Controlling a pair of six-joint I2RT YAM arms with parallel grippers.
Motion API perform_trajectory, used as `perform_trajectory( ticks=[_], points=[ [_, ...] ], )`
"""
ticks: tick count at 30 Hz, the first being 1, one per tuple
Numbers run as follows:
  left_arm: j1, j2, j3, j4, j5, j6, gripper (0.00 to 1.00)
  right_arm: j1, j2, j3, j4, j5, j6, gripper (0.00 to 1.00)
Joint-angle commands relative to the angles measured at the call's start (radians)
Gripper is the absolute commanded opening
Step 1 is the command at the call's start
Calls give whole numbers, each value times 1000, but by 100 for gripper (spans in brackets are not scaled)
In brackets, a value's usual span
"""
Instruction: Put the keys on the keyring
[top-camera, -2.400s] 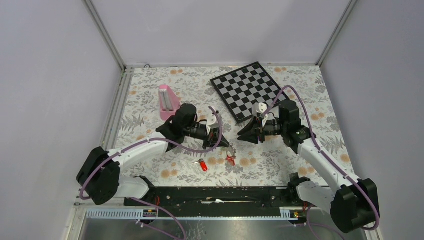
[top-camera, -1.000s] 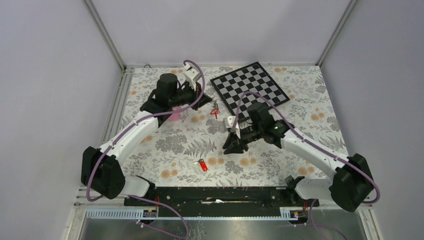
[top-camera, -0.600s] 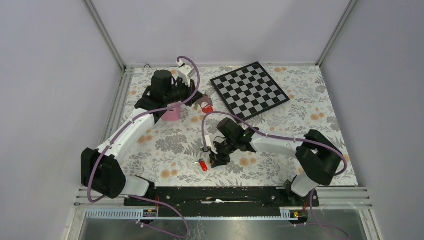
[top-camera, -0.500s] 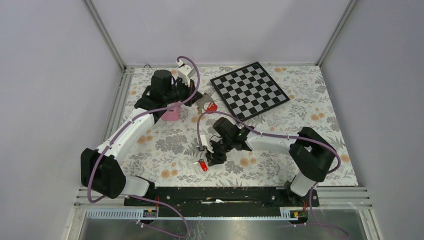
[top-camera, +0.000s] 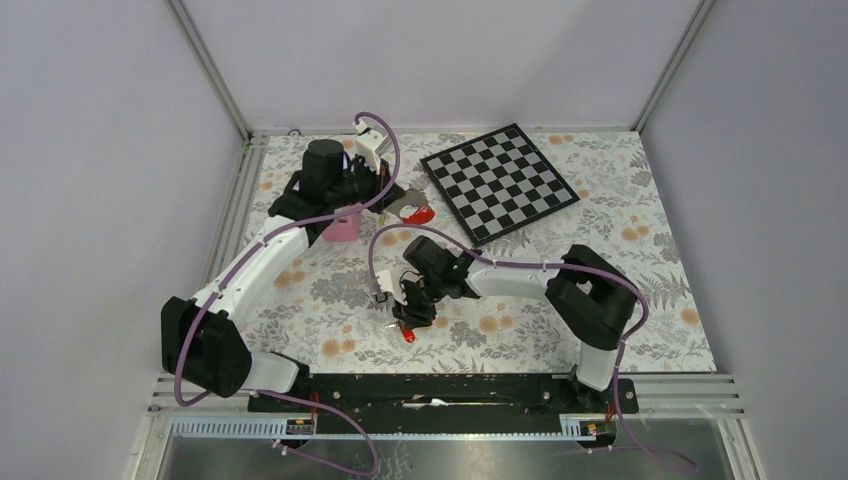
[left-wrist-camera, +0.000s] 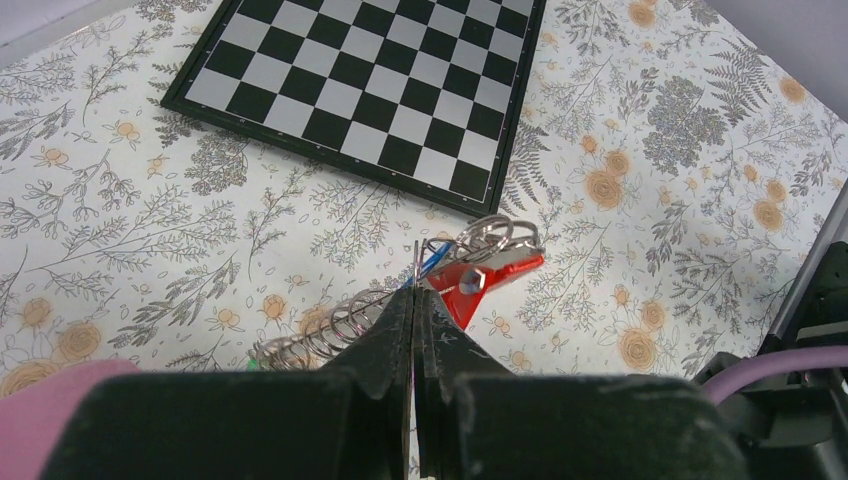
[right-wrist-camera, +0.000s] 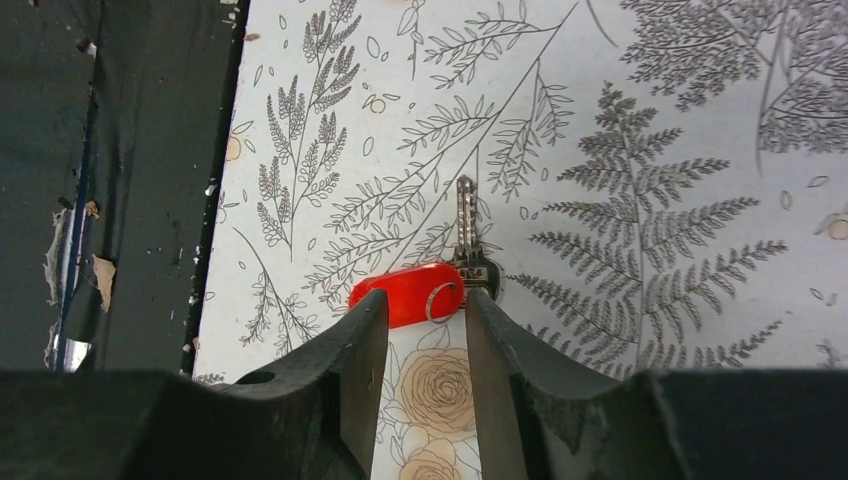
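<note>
Floral cloth (top-camera: 620, 300) covers the counter, where near the front edge's middle the right gripper (right-wrist-camera: 425, 320) hangs narrowly open astride a red-tagged key (right-wrist-camera: 420, 290) lying flat, while toward the far-left corner the left gripper (left-wrist-camera: 415, 300) pinches the keyring (left-wrist-camera: 480, 275) near the chessboard (top-camera: 498, 183) by the far edge.

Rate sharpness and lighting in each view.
Top external: even light, no glare, red-tagged key tiny. Left wrist: chessboard crisp, left gripper near the lens dark and soft. Right wrist: key sharp, right gripper dark, little detail.
</note>
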Motion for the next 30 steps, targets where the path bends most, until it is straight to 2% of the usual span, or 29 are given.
perform_trajectory(
  ticks=[1, 16, 30],
  points=[
    [5, -48, 44, 61, 10, -2, 0, 21, 19, 28, -9, 21, 0, 42],
    [6, -65, 15, 86, 40, -19, 0, 31, 63, 34, -11, 79, -8, 38],
    [6, -66, 3, 91, 57, -24, 0, 30, 55, 40, -18, 102, -8, 24]
  ],
)
